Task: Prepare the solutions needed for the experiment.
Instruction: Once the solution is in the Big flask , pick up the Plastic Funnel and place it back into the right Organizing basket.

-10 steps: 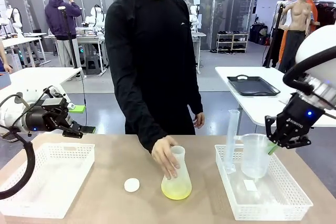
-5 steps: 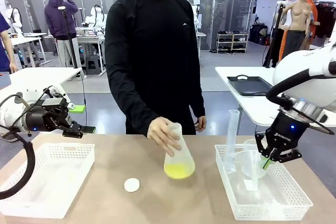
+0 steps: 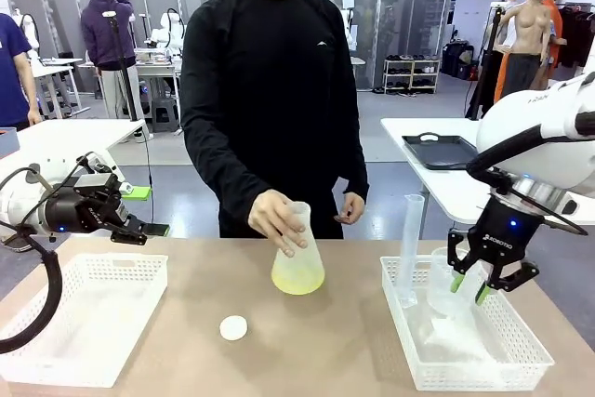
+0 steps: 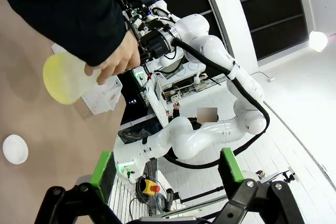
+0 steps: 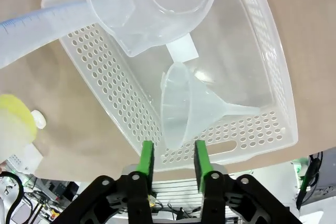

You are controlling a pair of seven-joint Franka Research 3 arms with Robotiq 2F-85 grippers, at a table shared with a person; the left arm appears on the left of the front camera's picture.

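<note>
A person's hand holds a frosted conical flask tilted above the middle of the table. The solution, a shallow pale yellow-green layer, sits in its base and shows again as the solution under the hand. My right gripper hangs open low over the right white basket. A clear funnel lies on its side there, its rim just ahead of my right gripper and untouched by the pads. My left gripper stays open above the table's left end; the left gripper holds nothing.
The right basket also holds an upright graduated cylinder and a clear beaker. An empty white basket lies at the front left. A small white disc rests on the table in front of the flask.
The person lifted the flask off the table and carried it left and farther from me, tilting it. My right gripper came down into the basket and opened, leaving the funnel lying there.
</note>
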